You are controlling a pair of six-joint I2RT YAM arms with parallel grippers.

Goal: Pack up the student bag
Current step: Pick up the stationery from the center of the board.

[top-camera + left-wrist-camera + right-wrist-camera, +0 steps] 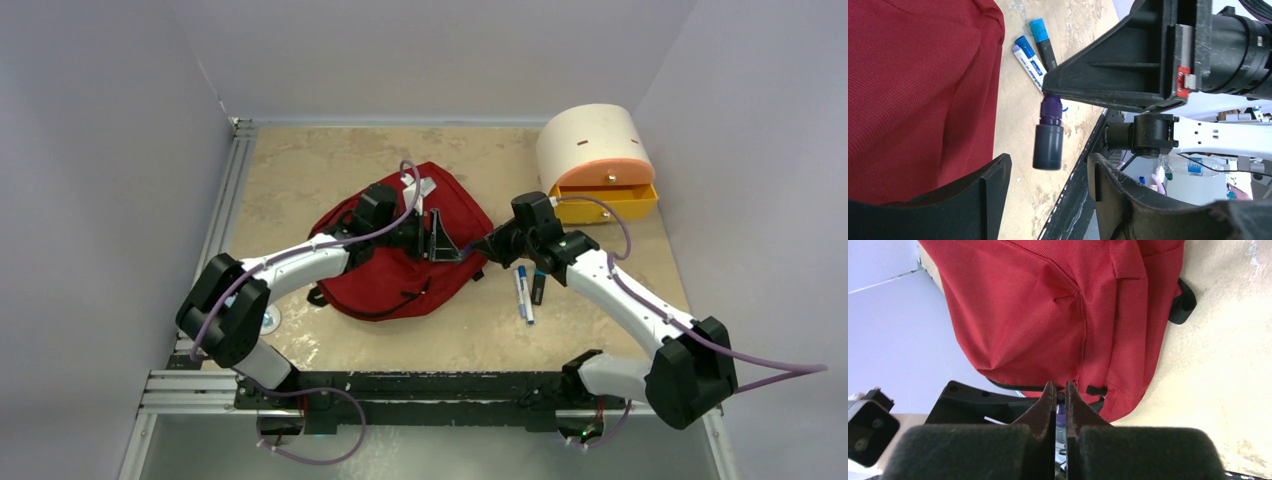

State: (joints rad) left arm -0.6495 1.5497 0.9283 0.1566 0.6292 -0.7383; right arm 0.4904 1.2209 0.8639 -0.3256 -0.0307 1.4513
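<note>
My right claw (1060, 390) is clamped on just the tip of the purple-capped marker (1049, 142), and my left claw (1047, 167) is spread near it. The student bag (400, 285) lies mid-counter (300, 160). With so thin a pinch, the marker may slip, or the claws may collide.

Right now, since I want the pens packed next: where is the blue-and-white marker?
In the top view the blue-and-white marker lies on the table, just right of the student bag, beside a black marker.

The student bag (400, 285) is dark red, the table (300, 170) mottled beige, the marker (1048, 145) purple with a dark body.
</note>
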